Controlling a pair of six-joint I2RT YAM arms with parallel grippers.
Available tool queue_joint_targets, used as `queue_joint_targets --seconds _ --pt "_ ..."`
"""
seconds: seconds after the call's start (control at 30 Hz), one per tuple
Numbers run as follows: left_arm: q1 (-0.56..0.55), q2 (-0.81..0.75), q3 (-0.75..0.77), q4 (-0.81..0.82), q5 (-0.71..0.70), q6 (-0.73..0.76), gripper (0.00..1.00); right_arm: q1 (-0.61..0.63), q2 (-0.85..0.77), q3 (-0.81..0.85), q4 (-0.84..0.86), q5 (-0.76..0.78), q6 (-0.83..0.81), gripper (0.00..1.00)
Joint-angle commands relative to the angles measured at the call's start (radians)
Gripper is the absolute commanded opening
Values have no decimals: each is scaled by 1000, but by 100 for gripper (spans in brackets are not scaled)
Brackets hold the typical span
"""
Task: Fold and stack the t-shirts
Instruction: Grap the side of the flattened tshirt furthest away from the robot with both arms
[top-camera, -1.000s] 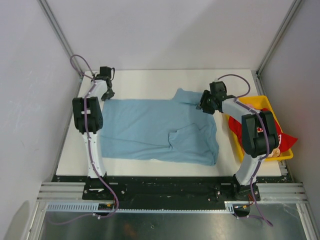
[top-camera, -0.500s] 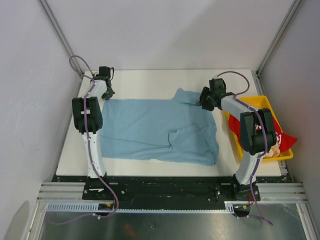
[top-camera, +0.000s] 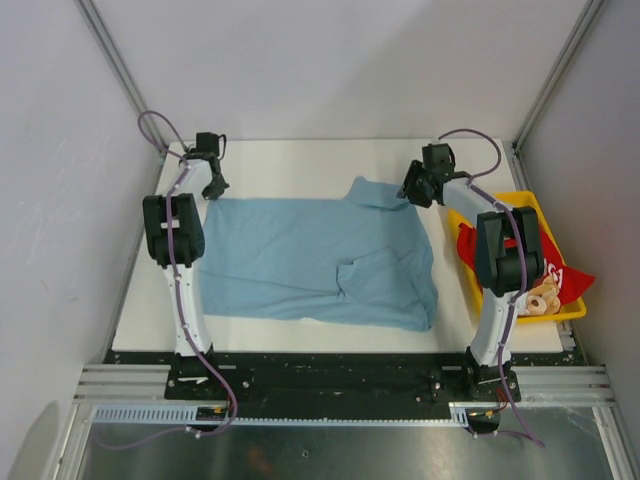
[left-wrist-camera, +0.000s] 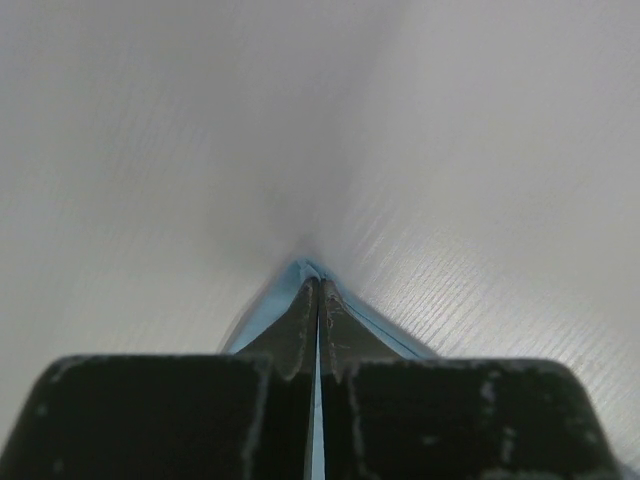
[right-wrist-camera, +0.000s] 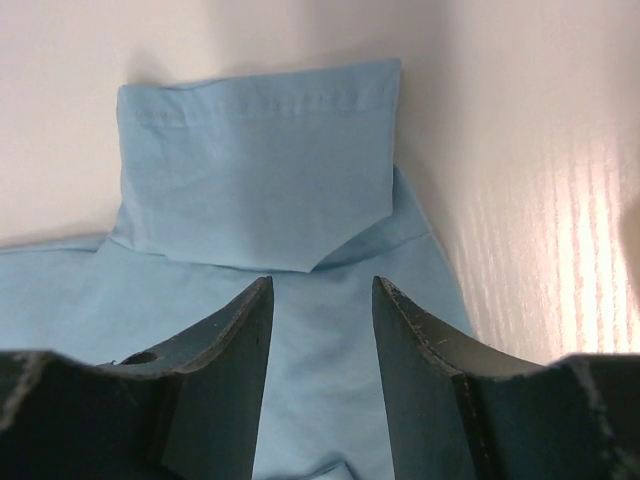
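The light blue t-shirt lies spread on the white table, one sleeve folded onto its middle. My left gripper is at the shirt's far left corner, shut on a pinch of its blue cloth. My right gripper is open above the shirt's far right part, its fingertips just over the cloth, with a folded sleeve ahead of them. The red t-shirt with white lettering lies bunched in the yellow bin.
The yellow plastic bin stands at the table's right edge beside my right arm, holding the red shirt and some pale objects. Metal frame posts rise at the back corners. Bare white table lies behind the shirt.
My right gripper has moved away from me, still over the shirt's far right part. The left gripper has stayed at its corner.
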Motion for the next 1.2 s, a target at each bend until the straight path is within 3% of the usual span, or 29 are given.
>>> queue_joint_targets --seconds 0.0,0.83,1.17 --pt "15 11 10 -4 12 30 0 -8 28 78 -20 36 -44 49" --pt "19 9 10 -5 17 31 0 -36 315 394 -119 116 -85 44" --pt "20 17 14 -4 16 26 0 -32 431 523 -161 74 -53 31"
